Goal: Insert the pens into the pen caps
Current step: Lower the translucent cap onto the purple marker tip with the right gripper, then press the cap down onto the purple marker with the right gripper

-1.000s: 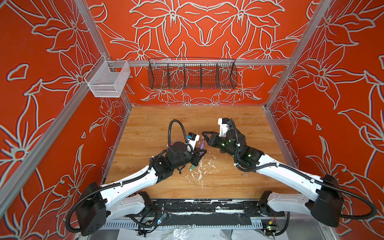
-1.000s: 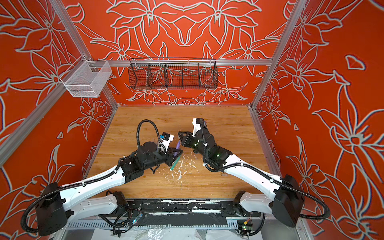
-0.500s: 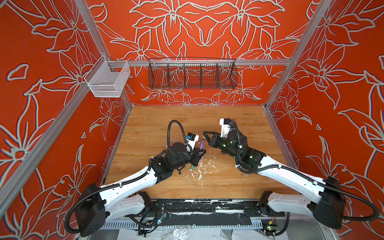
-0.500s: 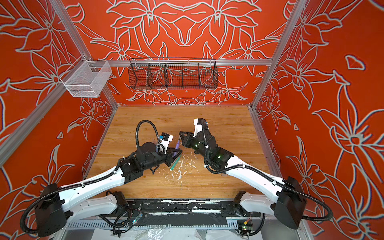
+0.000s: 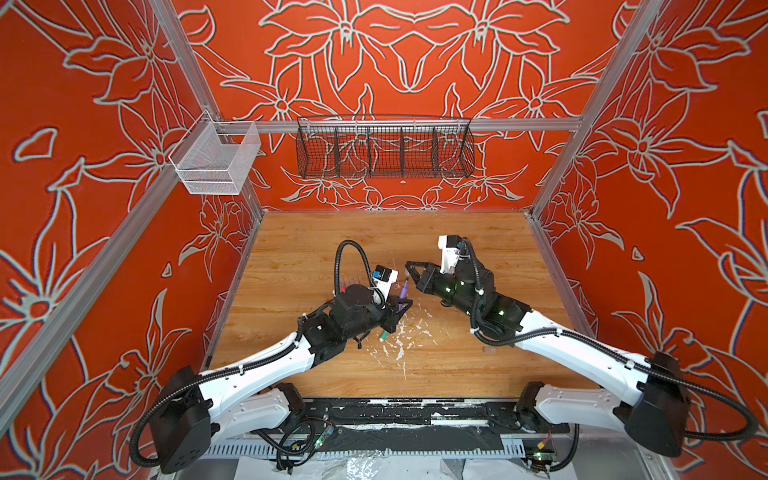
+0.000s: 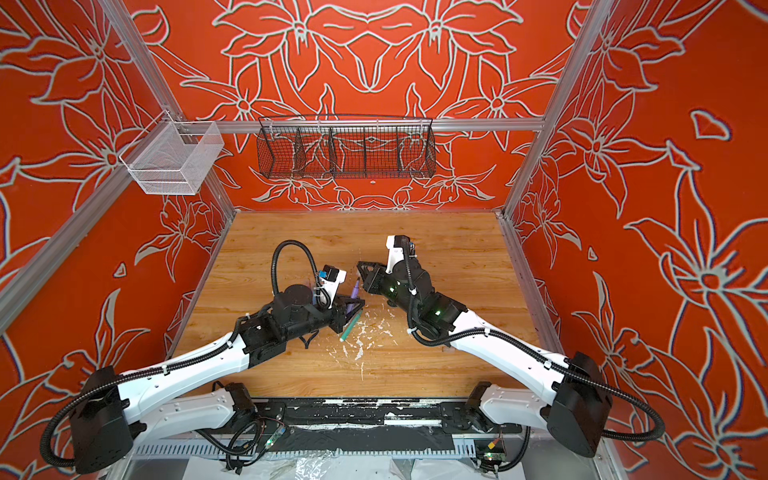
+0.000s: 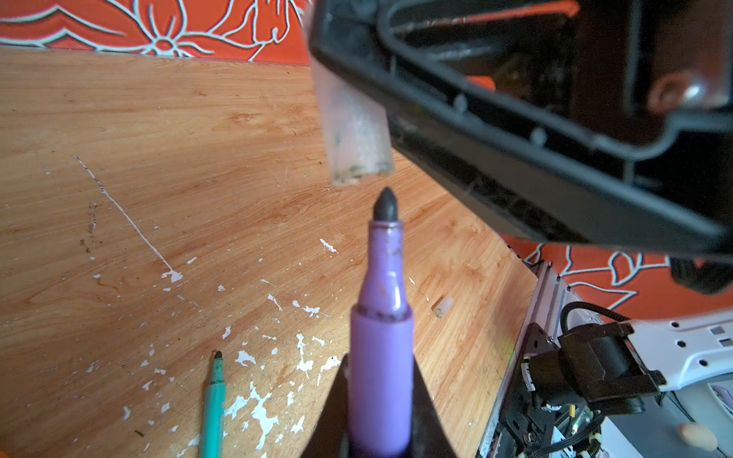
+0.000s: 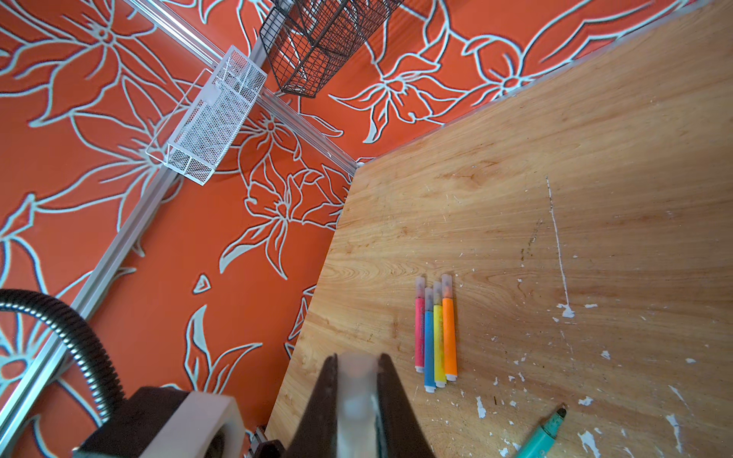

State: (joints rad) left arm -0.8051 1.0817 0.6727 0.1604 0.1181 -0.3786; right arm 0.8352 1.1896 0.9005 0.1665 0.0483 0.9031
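My left gripper (image 7: 380, 368) is shut on the body of a purple pen (image 7: 382, 317), whose dark tip points up at the right gripper. My right gripper (image 8: 357, 365) is shut on a clear pen cap (image 7: 355, 135), open end facing the pen. The tip sits just short of the cap's mouth and a little to one side. In both top views the two grippers (image 5: 401, 305) (image 5: 409, 272) meet mid-table, with the purple pen (image 6: 355, 289) between them. A green uncapped pen (image 7: 214, 404) (image 6: 350, 326) lies on the wood below the left gripper. Pink, blue, yellow and orange pens (image 8: 436, 337) lie capped in a row.
A loose clear cap (image 7: 443, 306) lies on the wooden table (image 5: 457, 374) near the right arm. White flecks of debris (image 5: 401, 340) are scattered mid-table. A black wire basket (image 5: 384, 147) and a white mesh basket (image 5: 216, 160) hang on the walls.
The right arm has shifted only slightly. Both grips are unchanged and the pen tip stays close to the cap.
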